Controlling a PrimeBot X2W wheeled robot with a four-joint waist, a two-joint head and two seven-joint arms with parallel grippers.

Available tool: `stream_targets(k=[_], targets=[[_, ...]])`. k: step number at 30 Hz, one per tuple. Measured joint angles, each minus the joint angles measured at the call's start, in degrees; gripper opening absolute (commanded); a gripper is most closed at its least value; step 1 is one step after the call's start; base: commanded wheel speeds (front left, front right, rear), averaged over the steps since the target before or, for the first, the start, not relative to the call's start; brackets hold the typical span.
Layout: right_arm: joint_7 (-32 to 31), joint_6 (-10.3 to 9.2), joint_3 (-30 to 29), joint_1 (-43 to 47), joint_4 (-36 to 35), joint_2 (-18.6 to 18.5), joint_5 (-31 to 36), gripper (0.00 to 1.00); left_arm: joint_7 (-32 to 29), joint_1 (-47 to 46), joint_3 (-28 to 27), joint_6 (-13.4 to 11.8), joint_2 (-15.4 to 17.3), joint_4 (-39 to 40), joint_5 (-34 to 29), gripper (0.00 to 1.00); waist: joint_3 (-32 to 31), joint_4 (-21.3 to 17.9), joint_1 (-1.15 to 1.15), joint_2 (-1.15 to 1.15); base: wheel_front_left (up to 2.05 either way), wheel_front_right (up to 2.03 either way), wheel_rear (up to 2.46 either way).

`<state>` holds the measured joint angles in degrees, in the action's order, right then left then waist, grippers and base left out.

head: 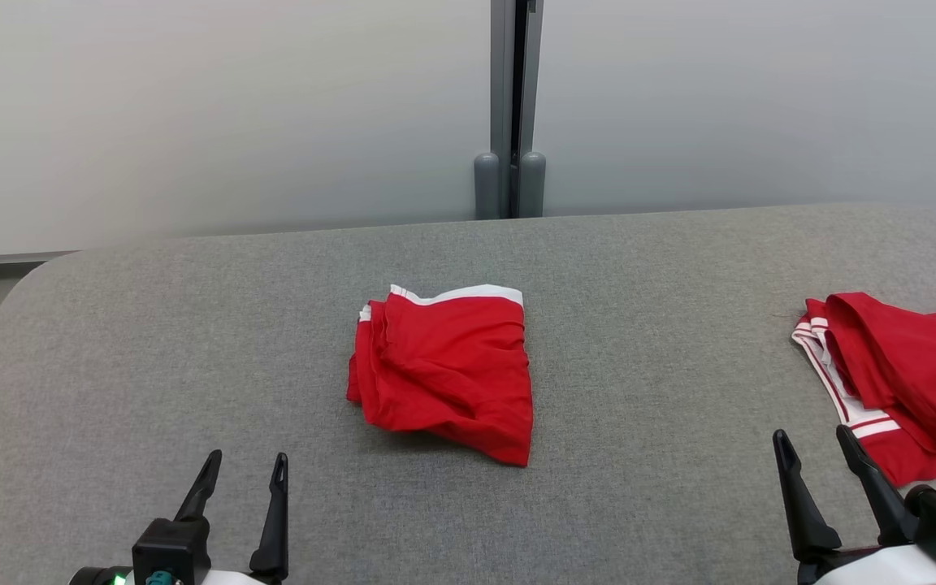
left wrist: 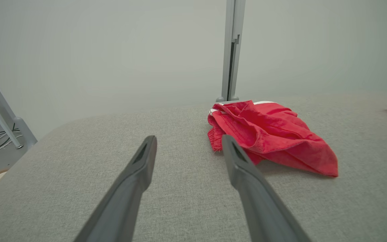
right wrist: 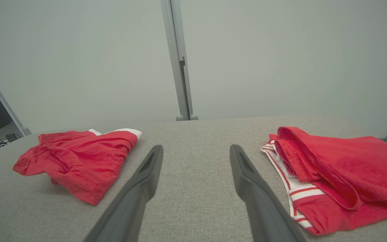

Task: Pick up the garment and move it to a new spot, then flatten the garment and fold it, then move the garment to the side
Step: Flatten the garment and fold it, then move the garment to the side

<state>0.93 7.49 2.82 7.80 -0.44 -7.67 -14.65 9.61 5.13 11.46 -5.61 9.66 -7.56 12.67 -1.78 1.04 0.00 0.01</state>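
Observation:
A red garment (head: 445, 370) with a white band lies folded and a little rumpled in the middle of the grey padded table (head: 192, 349); it also appears in the left wrist view as the red garment (left wrist: 267, 134) and in the right wrist view as the red garment (right wrist: 79, 158). My left gripper (head: 244, 475) stands open at the lower left, short of the garment, with nothing between its fingers; the left wrist view shows the left gripper (left wrist: 188, 143) open too. My right gripper (head: 816, 447) is open at the lower right, and its own view shows the right gripper (right wrist: 197, 153) open over bare table.
A second red garment (head: 907, 374) with white stripes lies at the table's right edge, just beyond my right gripper, seen in the right wrist view as the striped garment (right wrist: 331, 171). A grey post (head: 513, 106) stands behind the table against a pale wall.

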Motion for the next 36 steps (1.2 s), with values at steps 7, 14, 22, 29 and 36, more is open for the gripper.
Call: stream_targets(k=[7, 14, 22, 29, 36], targets=[[-0.19, 0.00, -0.44, 0.01, -0.27, -0.14, 0.12, 1.00, 0.22, -0.30, 0.57, -0.09, -0.03, -0.04, 0.08, 1.00, 0.24, 0.14, 0.00, 0.00, 0.00, 0.00, 0.00], [-0.63, 0.00, -1.08, 0.05, 0.09, -0.38, 0.12, 1.00, 0.49, -2.28, 1.36, -0.05, -0.45, 0.00, 0.22, 1.00, 0.88, 1.71, 0.00, 0.00, 0.00, 0.00, 0.00], [-0.15, -0.01, 0.37, -7.15, 6.33, -2.30, -1.34, 1.00, 2.54, -10.33, 2.60, 0.51, -2.81, 0.16, 0.55, 1.00, 5.17, 6.25, 0.00, 0.00, 0.00, 0.00, 0.00], [1.48, 0.00, 6.34, -17.76, 19.30, -2.36, -2.64, 1.00, 4.64, -15.84, 3.48, 0.53, -4.95, -1.35, 1.07, 1.00, 9.68, 12.18, 0.00, 0.00, 0.00, 0.00, 0.00], [4.22, 0.00, 10.21, -26.26, 33.12, 0.63, -5.56, 1.00, 5.31, -17.40, 3.76, 0.51, -5.82, -1.68, 1.48, 1.00, 12.90, 16.66, 0.00, 0.00, 0.00, 0.00, 0.00]])
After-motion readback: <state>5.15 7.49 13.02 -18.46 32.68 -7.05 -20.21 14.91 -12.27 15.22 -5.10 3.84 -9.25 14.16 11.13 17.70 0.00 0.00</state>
